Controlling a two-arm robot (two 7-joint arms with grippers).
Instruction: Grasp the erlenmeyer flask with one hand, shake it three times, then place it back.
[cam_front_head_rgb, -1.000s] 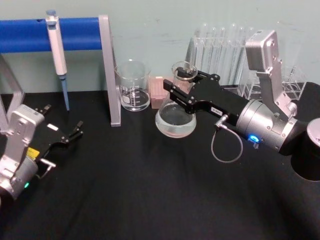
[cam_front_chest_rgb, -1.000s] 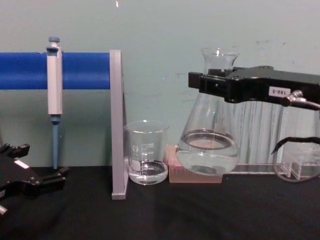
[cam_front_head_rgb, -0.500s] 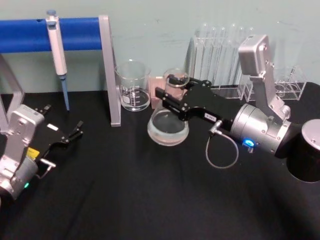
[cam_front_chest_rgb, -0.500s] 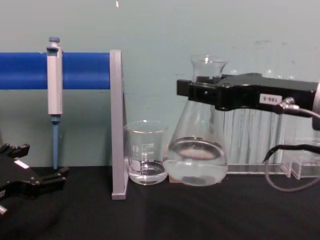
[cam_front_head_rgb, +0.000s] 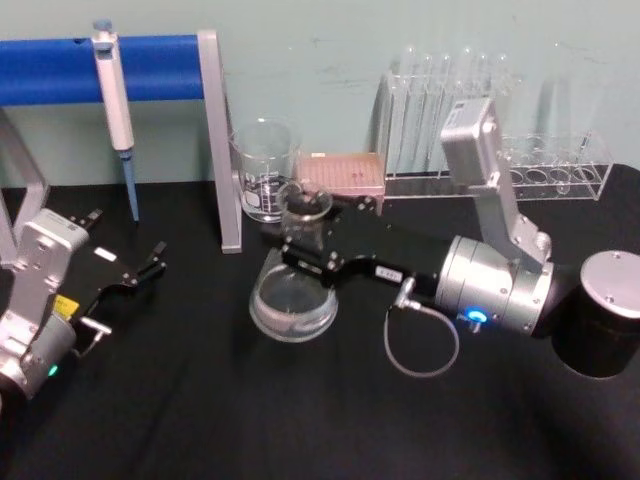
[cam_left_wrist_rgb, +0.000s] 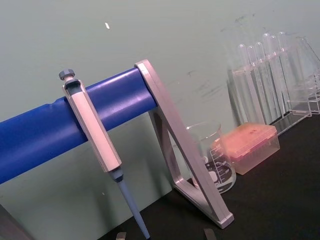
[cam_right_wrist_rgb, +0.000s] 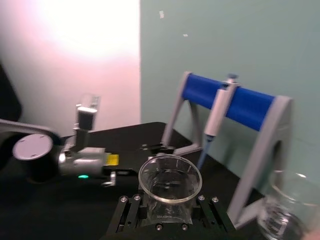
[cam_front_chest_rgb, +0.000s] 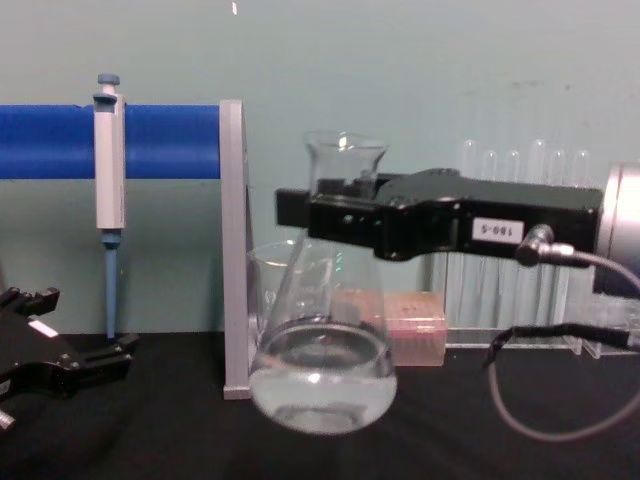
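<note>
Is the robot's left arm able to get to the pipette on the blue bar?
Probably yes: the open left gripper lies near the pipette with nothing between them; the right gripper holds the erlenmeyer flask.

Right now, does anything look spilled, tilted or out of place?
Nothing is spilled. The erlenmeyer flask is slightly tilted, gripped at its neck by the right gripper, with its liquid inside. The left gripper rests open on the left.

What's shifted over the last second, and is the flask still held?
The right tool, still shut on the neck of the erlenmeyer flask, carried it toward the robot's left and nearer the robot. It now hangs in front of the beaker, and the pink tip box is uncovered. Nothing was let go. The left tool, pipette and beaker stayed put.
</note>
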